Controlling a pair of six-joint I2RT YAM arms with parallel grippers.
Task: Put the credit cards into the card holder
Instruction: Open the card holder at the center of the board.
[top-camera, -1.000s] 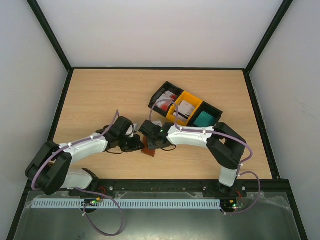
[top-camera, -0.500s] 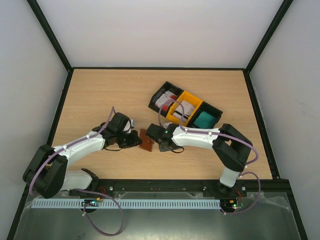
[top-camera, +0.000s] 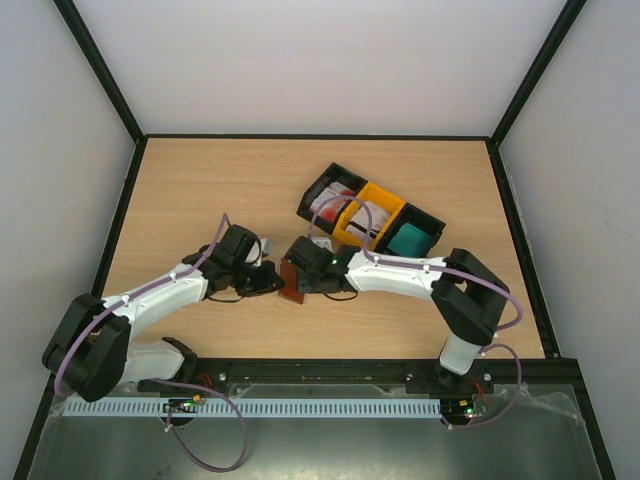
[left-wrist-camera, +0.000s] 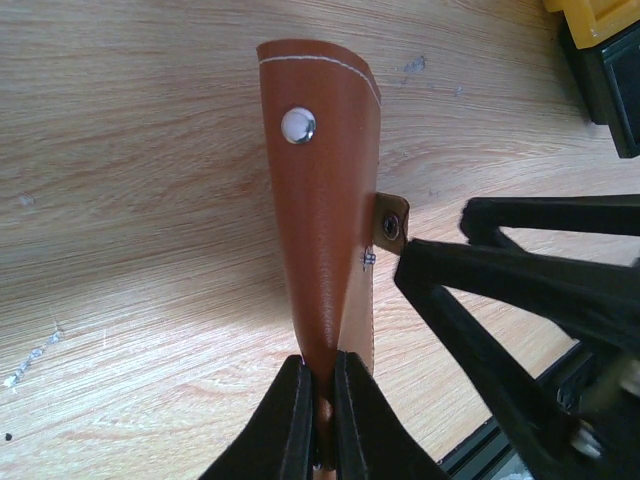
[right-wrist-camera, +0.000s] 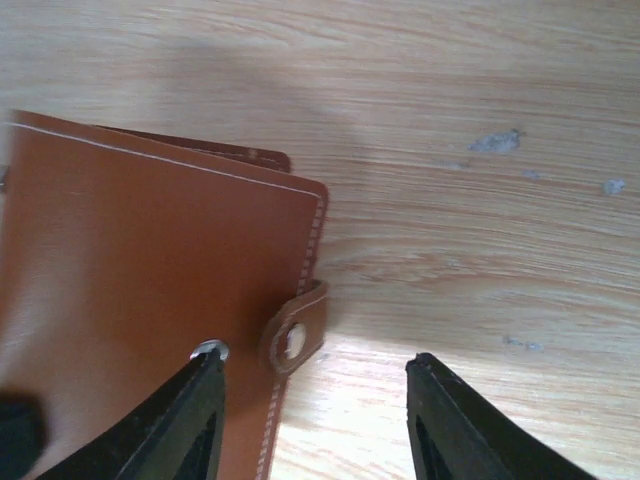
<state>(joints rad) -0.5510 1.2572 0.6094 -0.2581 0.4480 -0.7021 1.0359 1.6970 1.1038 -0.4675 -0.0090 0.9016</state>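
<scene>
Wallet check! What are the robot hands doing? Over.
Left gripper shut on the wallet. Right gripper open, around its snap tab. Cards sit in the tray. Over.

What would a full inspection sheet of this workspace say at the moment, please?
Surface: wooden table, light grain, a few small specks.
Job's things: brown card holder pinched at one edge; credit cards sit in the bin tray.
Clutter: three-compartment bin tray, black and yellow.
End effectors: left end effector shut on the card holder; right end effector open, by its snap tab.
Cables: purple cables run along both arms.
Surroundings: white walls, black frame.
</scene>
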